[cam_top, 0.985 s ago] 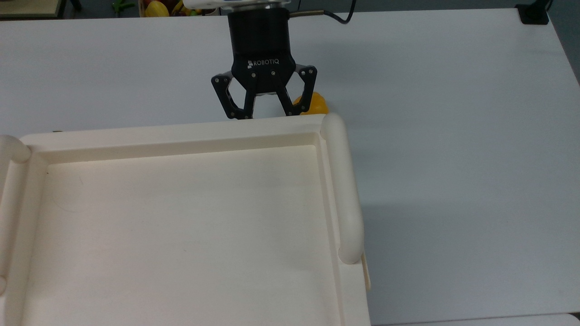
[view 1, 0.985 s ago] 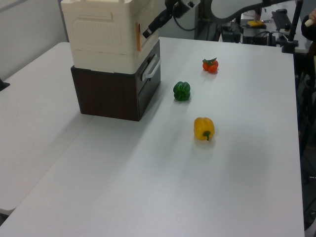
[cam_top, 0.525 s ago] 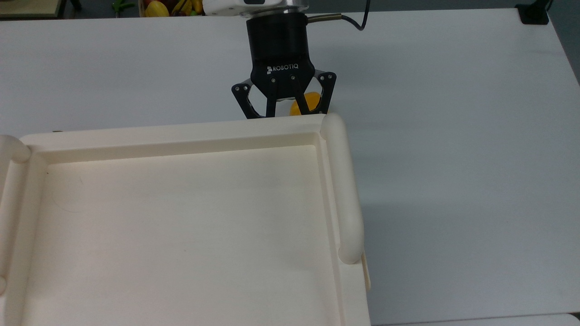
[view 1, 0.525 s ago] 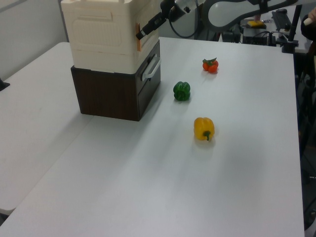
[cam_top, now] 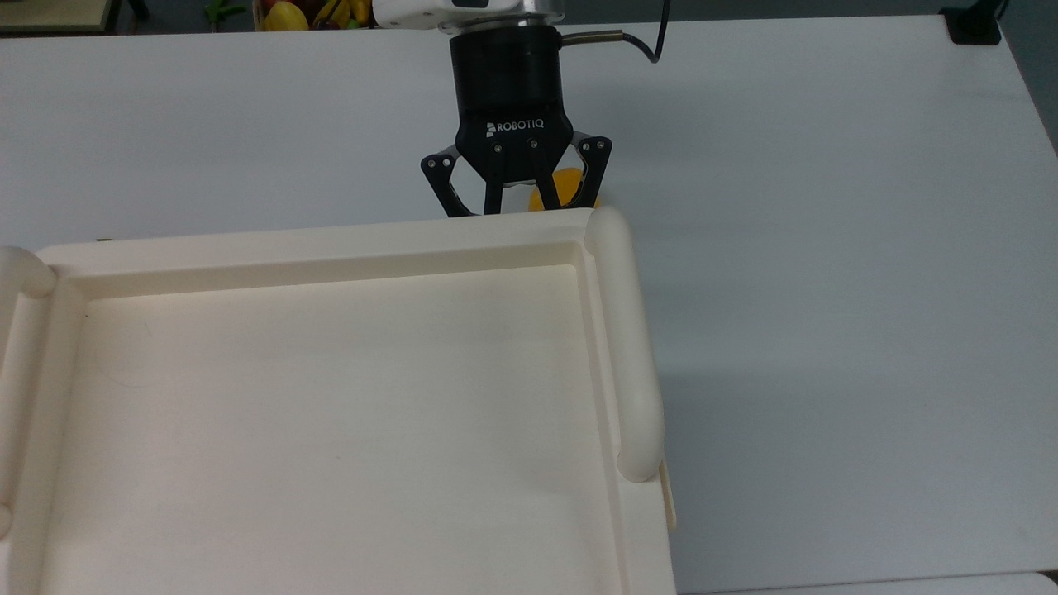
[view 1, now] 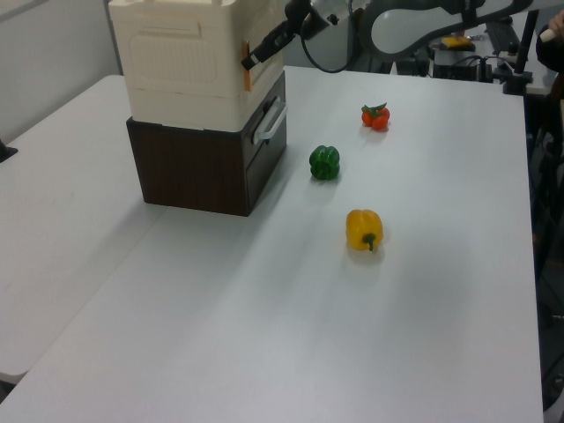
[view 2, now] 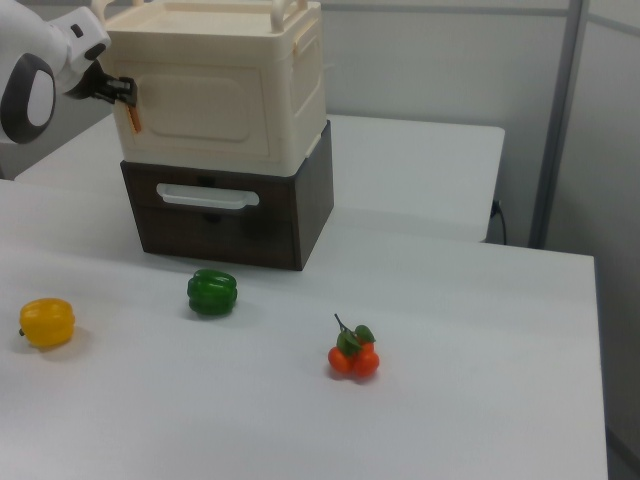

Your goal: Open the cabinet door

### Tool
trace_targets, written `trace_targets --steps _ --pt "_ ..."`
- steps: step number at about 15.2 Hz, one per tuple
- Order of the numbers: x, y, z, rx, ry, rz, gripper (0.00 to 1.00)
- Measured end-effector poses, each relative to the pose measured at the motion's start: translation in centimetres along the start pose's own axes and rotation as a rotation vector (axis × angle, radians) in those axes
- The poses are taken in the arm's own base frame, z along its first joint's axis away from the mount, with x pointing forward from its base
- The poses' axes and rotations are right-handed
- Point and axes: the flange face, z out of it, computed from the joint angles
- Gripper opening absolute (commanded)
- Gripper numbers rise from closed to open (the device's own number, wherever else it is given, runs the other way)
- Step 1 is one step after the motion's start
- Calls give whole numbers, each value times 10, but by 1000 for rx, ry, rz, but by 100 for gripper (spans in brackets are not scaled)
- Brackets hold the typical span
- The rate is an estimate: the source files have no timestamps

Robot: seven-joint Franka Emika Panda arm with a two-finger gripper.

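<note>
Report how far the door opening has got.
Done: the gripper is at the orange handle on the edge of the cabinet door. In hand: taking hold of that handle; the grasp itself cannot be confirmed. Left: the whole swing, since the door sits flush with the cabinet, shut.

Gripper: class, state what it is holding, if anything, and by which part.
The gripper closes around the orange handle at the cabinet door's edge.

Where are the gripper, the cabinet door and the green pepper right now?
gripper (view 2: 127, 91): right view, fingertips at the door's orange handle.
cabinet door (view 2: 200, 115): right view, middle of the cream front panel.
green pepper (view 2: 212, 292): right view, middle of its body.
</note>
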Motion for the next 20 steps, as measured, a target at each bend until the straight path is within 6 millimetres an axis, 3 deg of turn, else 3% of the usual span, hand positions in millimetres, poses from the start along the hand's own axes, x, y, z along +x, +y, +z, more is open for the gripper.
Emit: trace_targets --steps 3,6,8,17,20 --pt "0 2 2 -6 22 -13 36" --pt "-1 2 4 -13 23 -30 10" --pt "-2 2 4 -24 23 -58 0" --pt "-3 5 2 -30 19 -59 0" --pt "0 12 -8 -45 -48 -50 0"
